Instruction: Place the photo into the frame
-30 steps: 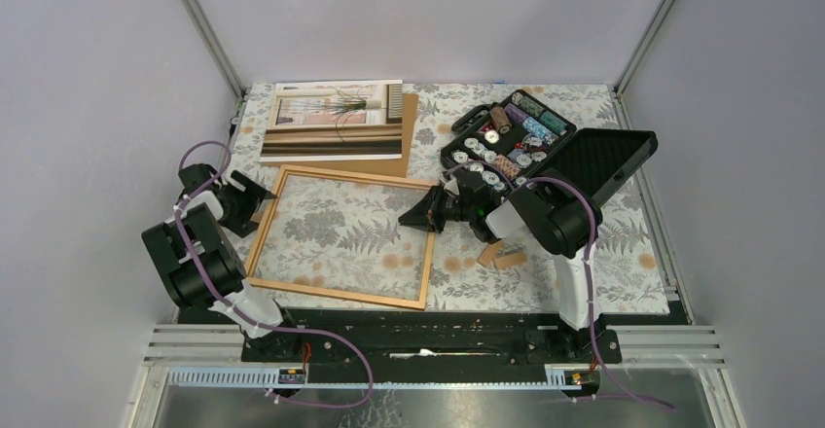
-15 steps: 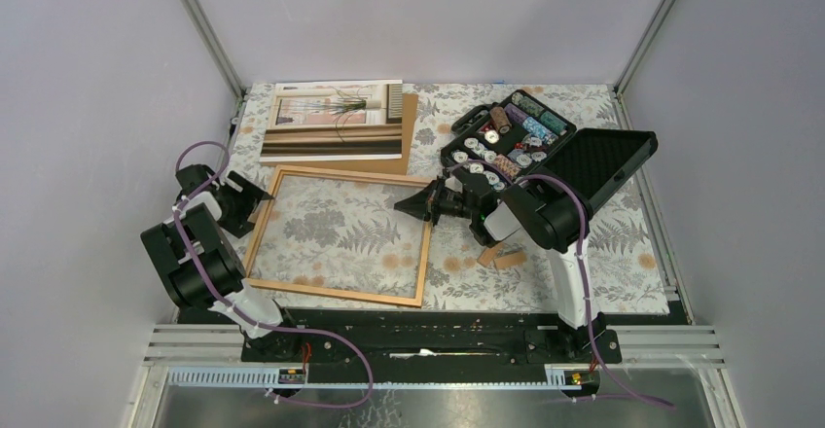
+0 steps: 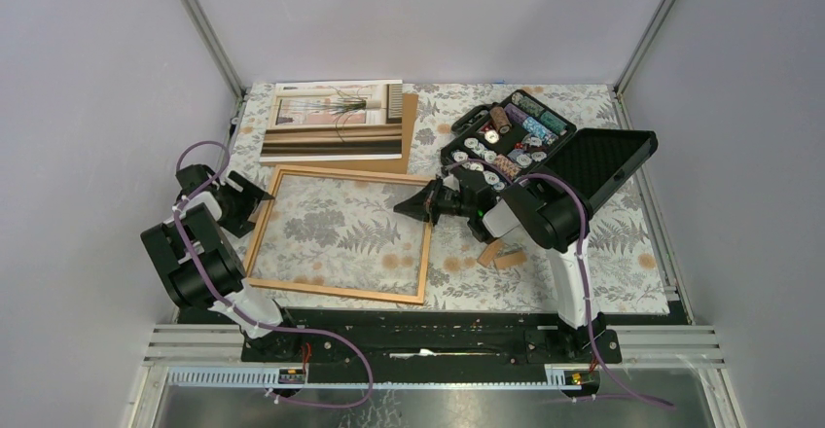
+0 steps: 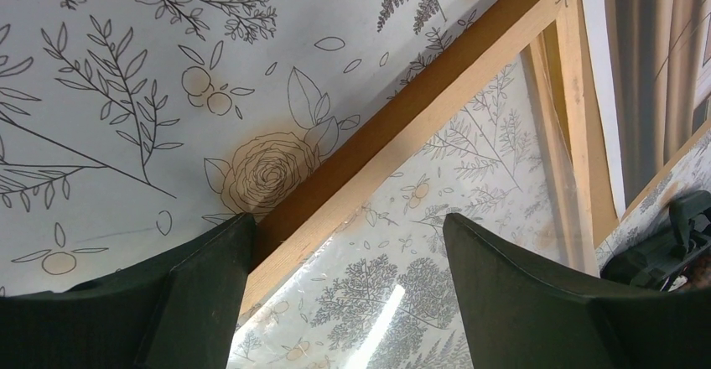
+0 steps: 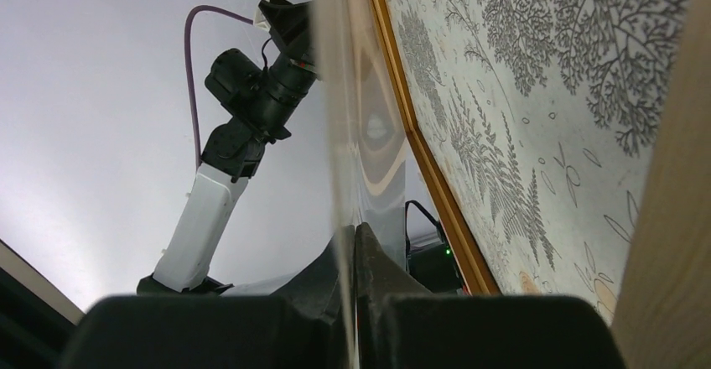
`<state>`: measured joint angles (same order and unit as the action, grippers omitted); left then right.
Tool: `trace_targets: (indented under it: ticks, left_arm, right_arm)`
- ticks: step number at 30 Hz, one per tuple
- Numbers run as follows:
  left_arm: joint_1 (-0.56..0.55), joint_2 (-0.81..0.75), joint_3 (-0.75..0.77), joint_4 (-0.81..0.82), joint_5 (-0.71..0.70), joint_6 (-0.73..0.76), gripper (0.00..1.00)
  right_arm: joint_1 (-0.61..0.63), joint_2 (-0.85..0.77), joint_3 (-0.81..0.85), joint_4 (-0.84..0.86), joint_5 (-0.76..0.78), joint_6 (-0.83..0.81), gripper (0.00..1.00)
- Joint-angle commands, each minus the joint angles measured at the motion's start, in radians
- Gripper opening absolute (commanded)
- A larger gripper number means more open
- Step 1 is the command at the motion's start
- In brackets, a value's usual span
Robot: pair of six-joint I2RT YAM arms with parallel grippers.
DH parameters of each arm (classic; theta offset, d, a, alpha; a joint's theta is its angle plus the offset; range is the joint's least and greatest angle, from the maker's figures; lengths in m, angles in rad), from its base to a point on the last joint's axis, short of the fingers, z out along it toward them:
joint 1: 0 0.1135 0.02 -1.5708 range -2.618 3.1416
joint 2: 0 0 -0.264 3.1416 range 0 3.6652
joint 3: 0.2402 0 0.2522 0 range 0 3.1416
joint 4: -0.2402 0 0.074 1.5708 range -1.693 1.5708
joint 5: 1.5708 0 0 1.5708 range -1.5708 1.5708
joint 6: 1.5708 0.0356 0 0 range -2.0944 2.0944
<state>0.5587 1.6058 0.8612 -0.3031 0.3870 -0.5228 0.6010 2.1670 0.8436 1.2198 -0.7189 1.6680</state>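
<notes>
While the frame [image 3: 335, 291] lies flat on the tabletop [image 3: 623, 243], which has a cloth with flowers and leaves on it, the photo [image 3: 331, 122] is not in it yet. The photo rests picture side up on a brown board [image 3: 410, 131] at the far side, just beyond the frame's far edge. The left end effector [image 4: 345, 226] is wide open and holds nothing. It sits low over the left side of the frame. One finger [image 4: 201, 302] is right by the outer side of the wooden bar, and the other finger [image 4: 537, 302] is over the inside of the frame. The right end effector [image 3: 413, 204] is at the frame's far right corner. Seen from the right wrist, its two fingers [image 5: 323, 272] are pressed almost together with the edge of a thin clear sheet [image 5: 334, 134] between them. The sheet runs up from the fingers, next to the frame's wooden bar. To the right, close to the frame, there is an open black case [image 3: 603, 160] with little rolls and round bits in it. Two small tan blocks [image 3: 501, 255] lie on the cloth near the right arm.
</notes>
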Motion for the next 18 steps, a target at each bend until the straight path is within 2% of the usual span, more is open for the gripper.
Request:
trace_targets:
  ticks: [1, 4, 12, 18]
  left_arm:
    - [-0.018, 0.001, -0.021, -0.023, 0.117, -0.02, 0.85]
    - [-0.018, 0.001, -0.02, -0.023, 0.118, -0.019, 0.85]
    - [-0.018, 0.003, -0.021, -0.023, 0.124, -0.016, 0.85]
    - [-0.017, 0.008, -0.018, -0.024, 0.13, -0.013, 0.84]
  right_arm:
    - [0.011, 0.009, 0.055, 0.03, -0.066, -0.038, 0.01]
    - [0.012, 0.013, 0.056, 0.083, -0.065, -0.017, 0.01]
    - [0.026, 0.046, 0.094, 0.095, -0.061, -0.054, 0.01]
    - [0.031, 0.035, 0.107, 0.019, -0.05, -0.193, 0.03]
